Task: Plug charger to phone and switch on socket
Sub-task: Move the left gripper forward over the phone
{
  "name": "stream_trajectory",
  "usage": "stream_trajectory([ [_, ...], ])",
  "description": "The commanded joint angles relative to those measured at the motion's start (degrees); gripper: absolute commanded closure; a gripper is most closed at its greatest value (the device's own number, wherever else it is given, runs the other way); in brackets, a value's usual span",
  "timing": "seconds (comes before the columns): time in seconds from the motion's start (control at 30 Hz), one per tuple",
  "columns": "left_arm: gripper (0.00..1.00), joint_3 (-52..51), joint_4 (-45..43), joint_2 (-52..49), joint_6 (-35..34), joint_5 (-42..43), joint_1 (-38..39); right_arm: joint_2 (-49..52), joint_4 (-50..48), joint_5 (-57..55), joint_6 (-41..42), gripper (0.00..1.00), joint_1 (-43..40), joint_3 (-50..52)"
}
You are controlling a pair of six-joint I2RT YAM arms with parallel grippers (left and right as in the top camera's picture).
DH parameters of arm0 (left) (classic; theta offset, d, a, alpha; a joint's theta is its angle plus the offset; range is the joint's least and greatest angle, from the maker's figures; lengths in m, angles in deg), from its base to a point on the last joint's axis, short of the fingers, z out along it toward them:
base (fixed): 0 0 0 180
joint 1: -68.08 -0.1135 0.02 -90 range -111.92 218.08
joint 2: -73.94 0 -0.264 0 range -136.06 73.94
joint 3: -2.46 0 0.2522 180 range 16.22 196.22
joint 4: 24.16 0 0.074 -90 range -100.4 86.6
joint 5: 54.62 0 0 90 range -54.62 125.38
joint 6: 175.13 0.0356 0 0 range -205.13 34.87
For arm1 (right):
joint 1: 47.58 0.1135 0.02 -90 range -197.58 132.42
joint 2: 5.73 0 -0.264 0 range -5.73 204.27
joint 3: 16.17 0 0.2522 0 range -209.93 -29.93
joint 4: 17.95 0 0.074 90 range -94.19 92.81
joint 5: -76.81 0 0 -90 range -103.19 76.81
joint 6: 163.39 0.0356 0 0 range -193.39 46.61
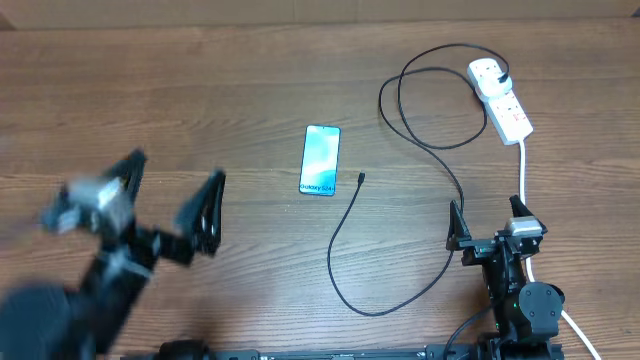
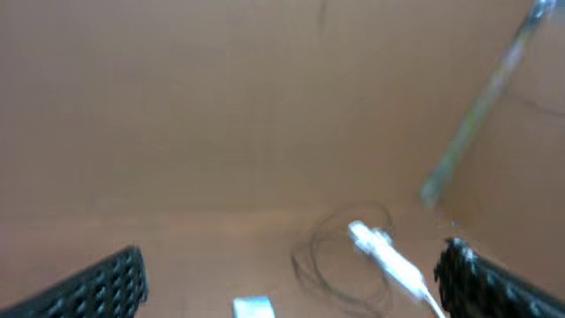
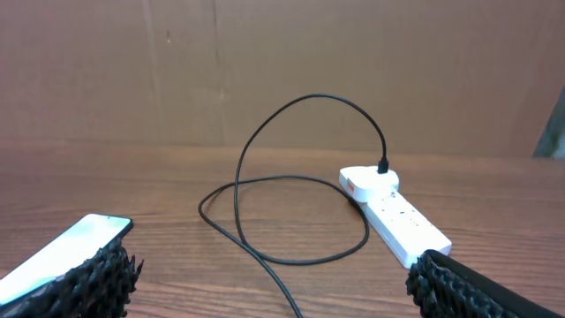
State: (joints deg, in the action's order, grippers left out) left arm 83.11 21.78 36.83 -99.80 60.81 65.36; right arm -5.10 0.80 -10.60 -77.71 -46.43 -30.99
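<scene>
The phone (image 1: 320, 160) lies face up mid-table, its light blue screen lit; it also shows in the right wrist view (image 3: 66, 252) and, blurred, in the left wrist view (image 2: 253, 306). The black charger cable (image 1: 400, 215) loops across the table, its connector tip (image 1: 360, 179) loose just right of the phone. Its plug (image 1: 503, 79) sits in the white socket strip (image 1: 500, 98) at the far right, also in the right wrist view (image 3: 393, 212). My left gripper (image 1: 170, 205) is open and empty, left of the phone. My right gripper (image 1: 490, 225) is open and empty near the front edge.
The strip's thick white cord (image 1: 524, 175) runs down past my right arm toward the front edge. A brown cardboard wall (image 3: 282, 71) stands behind the table. The left wrist view is motion-blurred.
</scene>
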Motion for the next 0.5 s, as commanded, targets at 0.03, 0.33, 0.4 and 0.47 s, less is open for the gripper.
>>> stream_trajectory([
  [0.03, 0.00, 18.91, 13.51, -17.42, 4.85, 17.00, 0.13, -0.46, -0.33, 0.02, -0.04, 0.00, 0.13, 0.61],
  [0.33, 0.00, 42.75, 33.18, -39.06, -2.38, -6.93, 8.39, -0.46, -0.33, 0.02, -0.04, 0.00, 0.13, 0.61],
  [0.4, 0.00, 49.00, 41.20, -44.63, -4.31, -17.97, 13.53, -0.46, -0.33, 0.02, -0.04, 0.00, 0.13, 0.61],
  [0.47, 0.00, 55.45, 50.27, -51.06, -6.73, -26.95, 17.81, -0.46, -0.33, 0.02, -0.04, 0.00, 0.13, 0.61],
])
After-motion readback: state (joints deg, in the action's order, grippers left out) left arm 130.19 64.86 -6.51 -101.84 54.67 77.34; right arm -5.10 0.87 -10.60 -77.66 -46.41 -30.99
